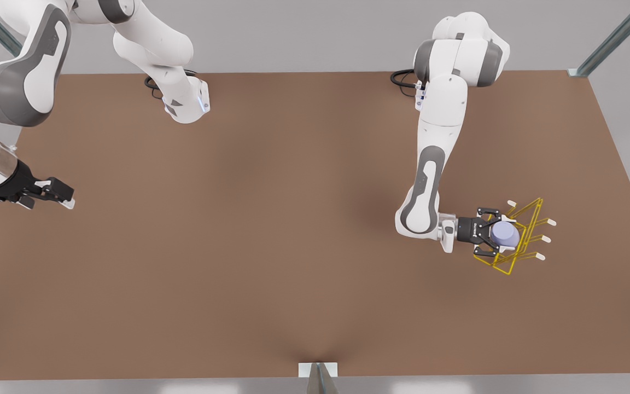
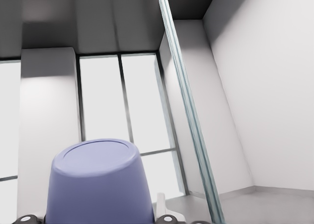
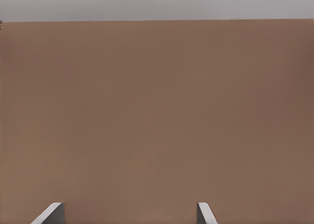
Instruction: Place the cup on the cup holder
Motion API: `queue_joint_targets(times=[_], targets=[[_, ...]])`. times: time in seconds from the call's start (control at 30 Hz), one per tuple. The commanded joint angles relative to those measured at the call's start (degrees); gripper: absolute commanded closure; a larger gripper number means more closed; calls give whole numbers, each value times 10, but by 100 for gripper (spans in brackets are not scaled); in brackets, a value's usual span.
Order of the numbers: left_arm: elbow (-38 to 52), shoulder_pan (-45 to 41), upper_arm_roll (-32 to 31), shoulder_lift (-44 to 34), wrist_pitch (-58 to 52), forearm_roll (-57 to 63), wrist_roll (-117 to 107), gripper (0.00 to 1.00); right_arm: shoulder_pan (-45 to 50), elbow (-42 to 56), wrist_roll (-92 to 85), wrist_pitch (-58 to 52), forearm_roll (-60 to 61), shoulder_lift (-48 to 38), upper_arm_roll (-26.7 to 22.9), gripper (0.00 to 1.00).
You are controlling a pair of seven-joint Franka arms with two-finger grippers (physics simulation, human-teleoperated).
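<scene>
Front view: the left hand (image 1: 498, 234) grips the cup (image 1: 505, 234) over the yellow cup holder (image 1: 528, 219) at the front view's right of the counter (image 1: 271, 219). The right hand (image 1: 60, 196) waits at the left edge, fingers spread, empty.

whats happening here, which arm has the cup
The left gripper, on the front view's right, is shut on the small lavender-blue tapered cup and holds it over the thin yellow wire cup holder with white-tipped prongs, which stands on the brown table. Whether the cup already sits on a prong cannot be told. The right gripper waits open and empty at the front view's left edge, facing bare tabletop.
</scene>
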Motion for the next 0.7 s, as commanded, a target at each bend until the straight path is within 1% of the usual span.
queue_joint_targets(times=[0.0, 0.17, 0.2, 0.23, 0.4, 0.47, 0.53, 0.57, 0.6, 0.63, 0.67], targets=[[-1, 0, 0, 0, -1, 2, -11, 22, 0, 0, 0, 7, 2, 0, 0, 0], [-16, 0, 0, -2, -1, 2, -21, 22, -1, 0, 0, 9, 0, 0, -1, 0], [-16, 0, 0, -2, -1, 2, -21, 5, -1, 0, 0, 8, 0, 0, -1, 0], [-16, 0, 0, -1, -1, 2, -21, 0, 0, 0, 0, 8, 0, 0, 0, 0], [-17, -1, 1, -8, -4, 2, -5, 0, 0, 0, 0, 10, 0, 1, 0, 0], [-36, -4, 1, -53, -4, 2, 64, 0, 0, 1, 0, 10, 0, 1, 0, 0], [-29, -4, -8, -108, 55, -23, 222, 0, -1, 1, 0, 10, 0, 0, 0, 0], [-18, -4, -8, -130, 109, -77, 356, 0, 0, 1, 0, 10, 0, 0, -1, 0], [35, 0, -5, -136, 166, -200, 546, 0, -1, 1, 0, 9, 0, 0, 0, 0], [85, 5, -1, -135, 166, -321, 712, 0, -1, 1, 0, 10, 0, 0, 0, 0], [145, 22, 1, -128, 167, -482, 876, 0, -1, 1, 0, 10, 0, 0, -1, 0]])
